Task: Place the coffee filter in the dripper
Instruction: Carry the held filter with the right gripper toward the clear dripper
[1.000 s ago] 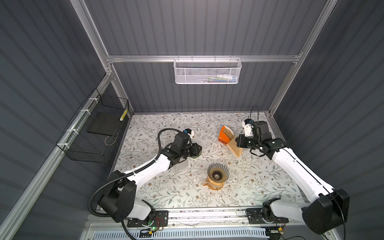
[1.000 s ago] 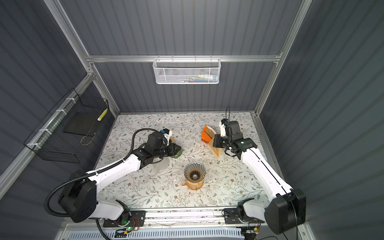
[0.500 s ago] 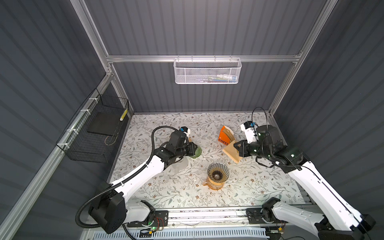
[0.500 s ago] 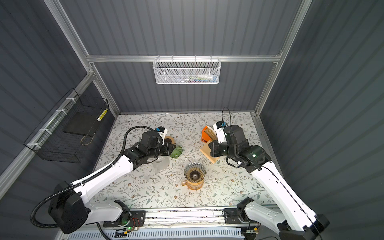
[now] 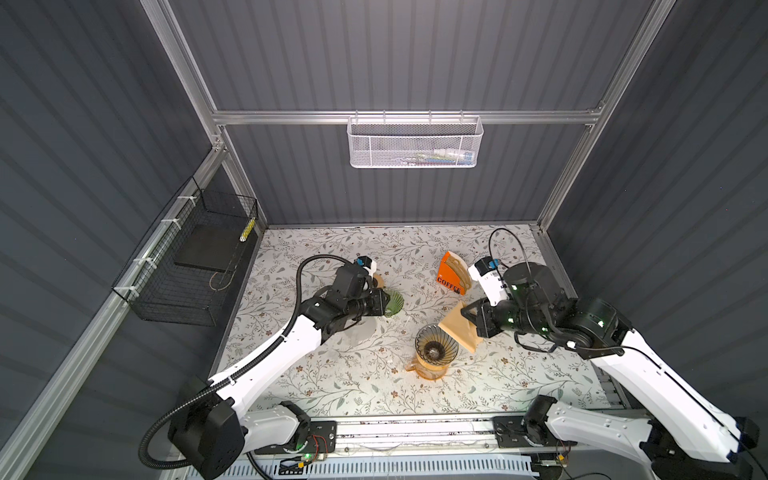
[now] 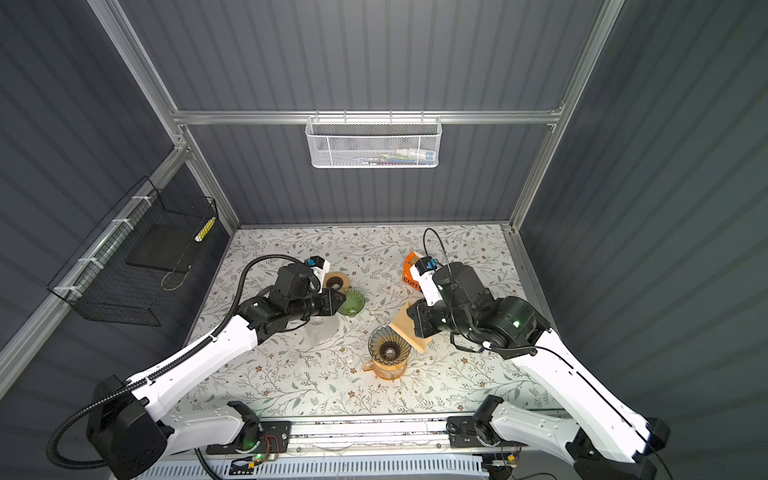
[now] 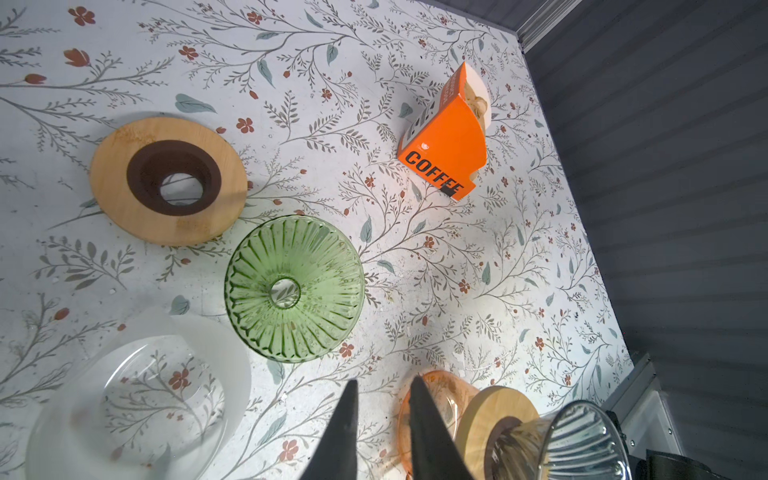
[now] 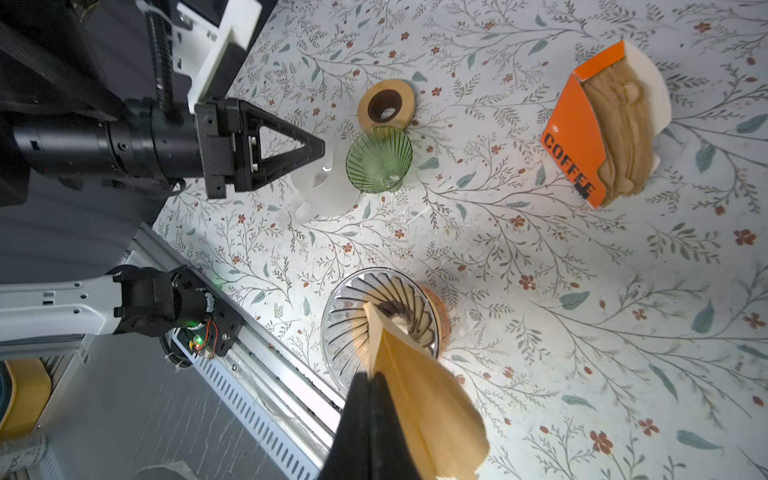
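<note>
Coffee filter (image 5: 457, 328), one, pinched by right tool (image 8: 369, 380), beside one ribbed dripper (image 5: 436, 347).

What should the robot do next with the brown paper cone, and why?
Probably ease the right end effector a little lower and further over the dripper. It is shut on the coffee filter, whose tip hangs over the dripper's mouth in the right wrist view, but most of the filter sits outside, not yet seated.
</note>
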Robot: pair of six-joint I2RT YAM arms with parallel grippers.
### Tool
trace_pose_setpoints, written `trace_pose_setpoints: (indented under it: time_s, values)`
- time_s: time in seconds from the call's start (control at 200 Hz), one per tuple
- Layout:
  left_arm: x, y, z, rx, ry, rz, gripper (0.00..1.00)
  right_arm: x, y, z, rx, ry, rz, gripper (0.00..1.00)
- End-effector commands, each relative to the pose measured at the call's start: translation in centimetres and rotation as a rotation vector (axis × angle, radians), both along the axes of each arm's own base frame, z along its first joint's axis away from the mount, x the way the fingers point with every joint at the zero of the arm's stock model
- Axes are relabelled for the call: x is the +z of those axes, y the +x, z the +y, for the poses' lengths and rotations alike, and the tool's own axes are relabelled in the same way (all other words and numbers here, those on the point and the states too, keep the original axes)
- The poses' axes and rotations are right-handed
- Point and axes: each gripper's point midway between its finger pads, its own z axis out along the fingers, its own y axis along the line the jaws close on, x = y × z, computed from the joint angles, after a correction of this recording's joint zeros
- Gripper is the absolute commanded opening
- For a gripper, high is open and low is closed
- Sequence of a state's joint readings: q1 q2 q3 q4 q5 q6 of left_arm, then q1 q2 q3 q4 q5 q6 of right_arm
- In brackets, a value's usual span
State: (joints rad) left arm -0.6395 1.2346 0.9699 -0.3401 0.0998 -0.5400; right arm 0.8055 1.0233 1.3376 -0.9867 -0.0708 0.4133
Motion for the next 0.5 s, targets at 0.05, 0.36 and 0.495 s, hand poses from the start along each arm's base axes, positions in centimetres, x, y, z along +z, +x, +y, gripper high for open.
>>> trace_pose_setpoints:
  time_s: [0.05, 0.36, 0.495]
  values:
    - [1.2, -0.1, 0.5, -0.002, 0.007, -0.023, 0.24, -1.0, -0.6, 0.0, -0.002, -0.071, 0.024, 0.00]
    - [1.3, -0.4, 0.5, 0.000, -0.015, -0.026, 0.24, -3.9, -0.4, 1.9, 0.030, -0.184, 0.063, 0.00]
    - [1.3, -0.5, 0.6, 0.000, -0.015, -0.029, 0.24, -4.7, 0.0, 2.4, 0.023, -0.209, 0.077, 0.00]
